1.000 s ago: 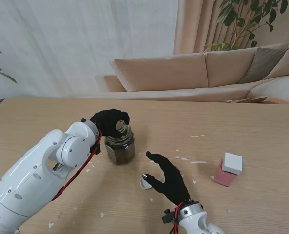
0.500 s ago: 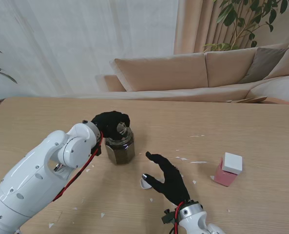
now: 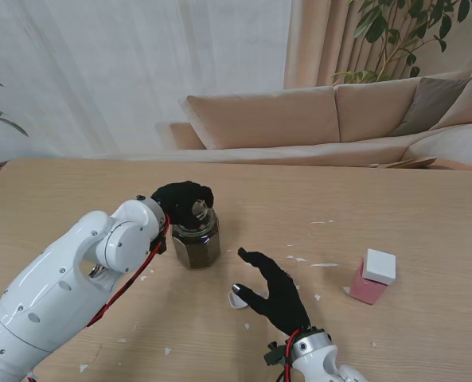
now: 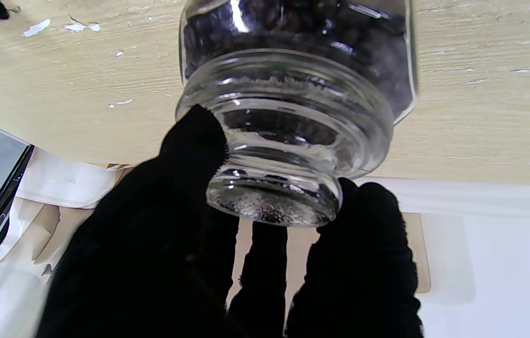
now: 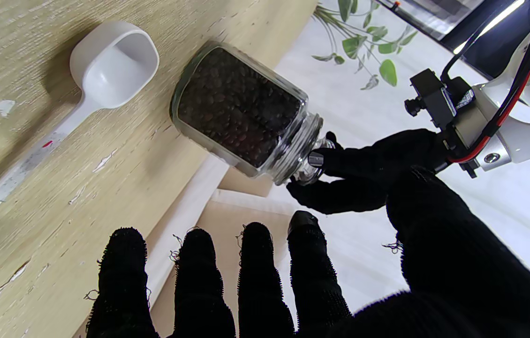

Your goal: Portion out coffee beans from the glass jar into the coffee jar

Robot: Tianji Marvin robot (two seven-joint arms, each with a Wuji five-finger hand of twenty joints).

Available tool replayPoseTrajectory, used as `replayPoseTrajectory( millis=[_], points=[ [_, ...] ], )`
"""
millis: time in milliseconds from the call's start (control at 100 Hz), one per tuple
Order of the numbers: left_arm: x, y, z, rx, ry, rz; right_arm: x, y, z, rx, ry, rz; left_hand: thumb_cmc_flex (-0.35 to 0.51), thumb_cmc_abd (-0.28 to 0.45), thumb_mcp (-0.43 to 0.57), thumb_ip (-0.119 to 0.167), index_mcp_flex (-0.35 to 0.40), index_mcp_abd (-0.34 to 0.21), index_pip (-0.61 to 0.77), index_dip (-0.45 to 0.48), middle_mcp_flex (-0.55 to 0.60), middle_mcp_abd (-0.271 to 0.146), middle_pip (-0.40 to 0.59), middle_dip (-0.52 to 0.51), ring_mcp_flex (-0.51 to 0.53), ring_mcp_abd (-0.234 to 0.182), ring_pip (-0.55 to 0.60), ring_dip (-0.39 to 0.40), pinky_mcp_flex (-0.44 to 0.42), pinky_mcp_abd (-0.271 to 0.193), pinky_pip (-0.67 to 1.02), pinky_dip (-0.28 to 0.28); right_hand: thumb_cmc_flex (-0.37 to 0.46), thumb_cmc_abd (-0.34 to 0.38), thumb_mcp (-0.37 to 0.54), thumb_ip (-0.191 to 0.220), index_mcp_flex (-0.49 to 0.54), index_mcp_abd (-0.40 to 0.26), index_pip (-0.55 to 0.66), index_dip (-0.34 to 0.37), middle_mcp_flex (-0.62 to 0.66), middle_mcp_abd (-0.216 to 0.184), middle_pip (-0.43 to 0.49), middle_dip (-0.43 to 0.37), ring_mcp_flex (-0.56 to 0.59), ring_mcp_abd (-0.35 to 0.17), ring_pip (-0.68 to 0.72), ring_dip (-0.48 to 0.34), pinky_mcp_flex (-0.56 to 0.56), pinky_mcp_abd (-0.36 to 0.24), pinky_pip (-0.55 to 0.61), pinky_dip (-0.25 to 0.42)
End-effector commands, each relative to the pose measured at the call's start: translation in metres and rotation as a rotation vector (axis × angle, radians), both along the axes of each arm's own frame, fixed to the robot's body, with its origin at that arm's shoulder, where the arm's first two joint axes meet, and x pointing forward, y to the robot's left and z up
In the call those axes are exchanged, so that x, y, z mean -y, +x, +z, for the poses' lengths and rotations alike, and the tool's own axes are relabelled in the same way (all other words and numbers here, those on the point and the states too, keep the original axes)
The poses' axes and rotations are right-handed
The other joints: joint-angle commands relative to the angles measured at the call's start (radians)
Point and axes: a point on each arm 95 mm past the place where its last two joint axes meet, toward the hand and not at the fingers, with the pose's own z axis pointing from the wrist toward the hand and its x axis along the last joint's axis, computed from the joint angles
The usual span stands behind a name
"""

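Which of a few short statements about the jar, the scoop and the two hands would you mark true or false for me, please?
1. The black-gloved left hand grips the glass stopper lid of the clear glass jar of coffee beans. True.
2. The black-gloved right hand holds the white plastic scoop. False: its fingers are spread and hold nothing; the scoop lies on the table beside it.
3. The jar lies on its side. False: it stands upright on the light wooden table.
4. A pink box with a white lid stands to the right of the right hand. True.
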Motion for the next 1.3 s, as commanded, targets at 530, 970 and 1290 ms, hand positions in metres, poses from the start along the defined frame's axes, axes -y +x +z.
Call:
replayPoseTrajectory(
  millis=[530,970,1290],
  points=[
    [0.001,-0.004,0.0,-0.063,0.029,-0.006,-0.003,-0.003,0.0,-0.015,0.009,0.019,-0.086,0.155,0.048,0.14,-0.128,-0.02,-0.16,-0.074,-0.201,-0.093,-0.058,-0.198,-0.307,-0.155,-0.163,-0.421,-0.276,0.06,-0.38,-0.075,0.001,0.004,-0.019,-0.03,0.001,0.005,-0.019,0.007,-0.002,-0.034,-0.015,-0.007,-0.01,-0.03,-0.02,0.016,-0.004,-0.013,-0.016,0.017],
    [-0.011,-0.009,0.008,-0.031,-0.032,-0.005,-0.004,-0.002,-0.001,-0.011,-0.004,0.019,-0.261,0.202,-0.122,0.121,-0.304,-0.079,-0.408,-0.198,-0.338,-0.16,-0.381,-0.363,-0.493,-0.237,-0.492,-0.612,-0.445,0.016,-1.043,-0.216,0.001,0.001,-0.017,-0.03,0.0,0.004,-0.02,0.008,-0.001,-0.034,-0.015,-0.007,-0.012,-0.03,-0.022,0.016,-0.007,-0.013,-0.02,0.018],
    [-0.051,-0.055,0.006,-0.013,-0.355,0.038,-0.01,0.001,0.011,0.024,-0.03,0.038,-0.199,0.434,-0.452,0.155,-0.231,-0.084,-0.42,-0.221,-0.313,-0.125,-0.324,-0.366,-0.495,-0.226,-0.518,-0.646,-0.482,-0.02,-1.187,-0.277,0.026,0.008,-0.004,-0.022,-0.006,-0.004,-0.025,0.005,-0.004,-0.036,-0.018,-0.008,-0.013,-0.035,-0.024,0.016,-0.011,-0.015,-0.029,0.016]
  ],
)
